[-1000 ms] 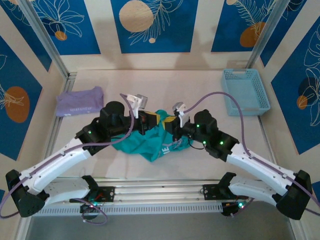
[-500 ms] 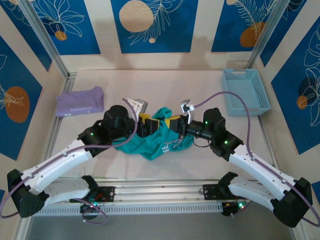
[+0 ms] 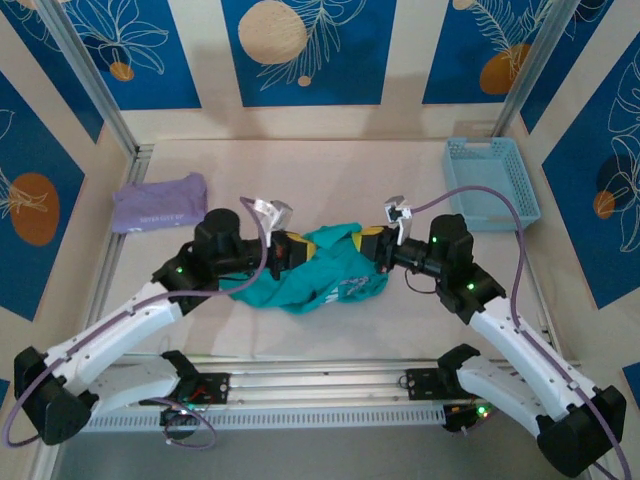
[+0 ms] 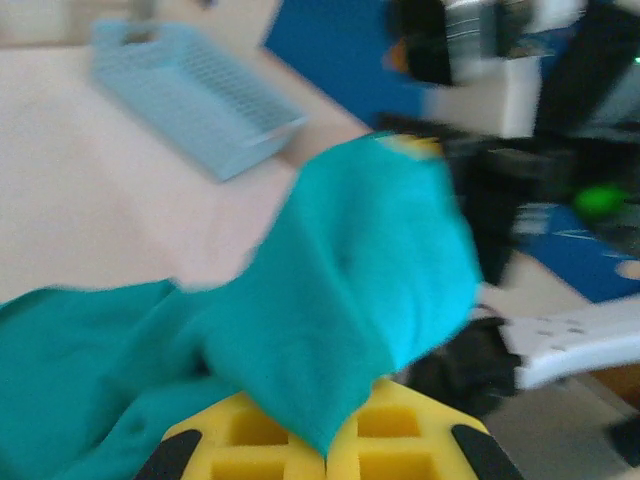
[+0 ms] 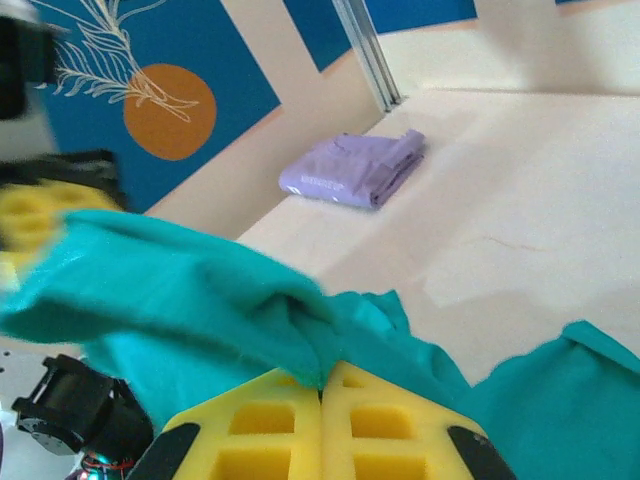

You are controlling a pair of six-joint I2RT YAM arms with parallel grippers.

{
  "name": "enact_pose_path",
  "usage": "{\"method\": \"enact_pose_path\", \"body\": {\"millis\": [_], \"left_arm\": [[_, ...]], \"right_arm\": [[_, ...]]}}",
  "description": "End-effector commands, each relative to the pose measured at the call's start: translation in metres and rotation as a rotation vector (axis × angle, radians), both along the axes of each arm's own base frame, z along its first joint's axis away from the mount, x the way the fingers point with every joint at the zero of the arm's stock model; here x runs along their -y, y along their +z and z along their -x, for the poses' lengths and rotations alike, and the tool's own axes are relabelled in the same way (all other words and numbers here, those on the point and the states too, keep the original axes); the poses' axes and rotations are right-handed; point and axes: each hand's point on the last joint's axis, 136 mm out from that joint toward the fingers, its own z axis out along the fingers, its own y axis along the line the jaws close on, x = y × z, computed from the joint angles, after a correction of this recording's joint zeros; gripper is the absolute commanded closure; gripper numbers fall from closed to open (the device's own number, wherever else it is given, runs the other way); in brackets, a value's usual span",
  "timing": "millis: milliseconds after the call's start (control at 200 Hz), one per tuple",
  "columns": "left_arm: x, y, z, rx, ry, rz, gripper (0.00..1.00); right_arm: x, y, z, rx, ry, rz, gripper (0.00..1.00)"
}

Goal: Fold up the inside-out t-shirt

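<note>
Left jaws: pressed together, yellow pads point(image 4: 250, 445) pinching a fold of the teal t-shirt point(image 4: 350, 290). Right jaws: likewise clamped on a fold of the same t-shirt, pads point(image 5: 390, 420) meeting at the cloth.

From above I see the t-shirt bunched between the two arms, mid-worktop point(image 3: 340, 170), its lower part lying on the surface. A purple plastic package sits at far left and a light blue basket point(image 3: 490, 185) at far right, both well apart from the t-shirt.
</note>
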Motion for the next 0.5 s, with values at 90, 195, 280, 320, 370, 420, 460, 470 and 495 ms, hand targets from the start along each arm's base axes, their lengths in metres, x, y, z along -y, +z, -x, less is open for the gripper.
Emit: {"method": "enact_pose_path", "body": {"millis": [90, 195, 280, 320, 370, 420, 460, 470, 495], "left_arm": [[-0.005, 0.046, 0.059, 0.124, -0.285, 0.178, 0.96], [-0.006, 0.044, 0.054, 0.127, -0.257, 0.162, 0.96], [-0.005, 0.038, 0.043, 0.103, -0.206, 0.130, 0.97], [-0.004, 0.036, 0.039, 0.091, -0.190, 0.120, 0.98], [-0.002, 0.034, 0.037, 0.078, -0.189, 0.115, 0.99], [-0.001, 0.033, 0.035, 0.068, -0.189, 0.114, 0.99], [0.001, 0.031, 0.035, 0.060, -0.192, 0.110, 0.99], [0.001, 0.031, 0.034, 0.058, -0.192, 0.109, 0.99], [0.001, 0.030, 0.034, 0.054, -0.192, 0.108, 0.99]], "right_arm": [[-0.009, -0.002, 0.012, -0.051, 0.130, 0.025, 0.96], [-0.011, -0.006, 0.014, -0.080, 0.144, 0.050, 0.87], [-0.006, -0.005, 0.016, -0.059, 0.106, 0.099, 0.76], [-0.003, -0.003, 0.018, -0.030, 0.087, 0.123, 0.73], [0.000, 0.001, 0.022, 0.022, 0.072, 0.148, 0.69], [0.002, 0.005, 0.026, 0.077, 0.051, 0.172, 0.64], [0.004, 0.006, 0.028, 0.119, 0.031, 0.198, 0.61], [0.005, 0.007, 0.028, 0.131, 0.026, 0.206, 0.60], [0.006, 0.009, 0.028, 0.159, 0.012, 0.222, 0.58]]}}
